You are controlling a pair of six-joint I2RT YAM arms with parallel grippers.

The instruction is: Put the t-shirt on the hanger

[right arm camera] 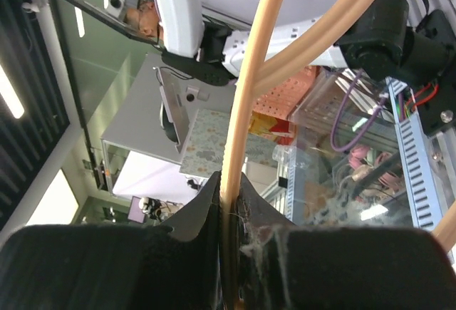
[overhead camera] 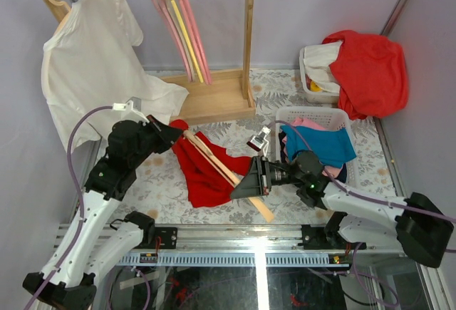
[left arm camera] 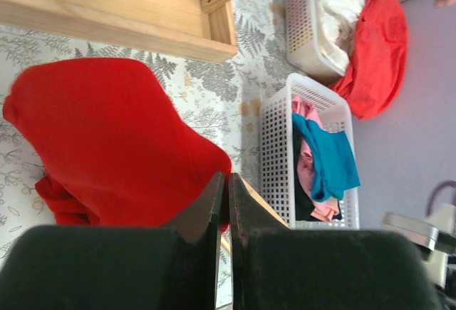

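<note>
My left hand (overhead camera: 173,133) is pressed together, my right hand (overhead camera: 236,186) pinches the hanger (overhead camera: 214,157), and the near basket (overhead camera: 313,112) holds teal and pink clothes (overhead camera: 320,146).

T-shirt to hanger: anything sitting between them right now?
Nothing visible. The hanger, clamped in the right gripper, lies straight across the t-shirt, touching it. The left gripper is shut at the cloth's top edge.
</note>
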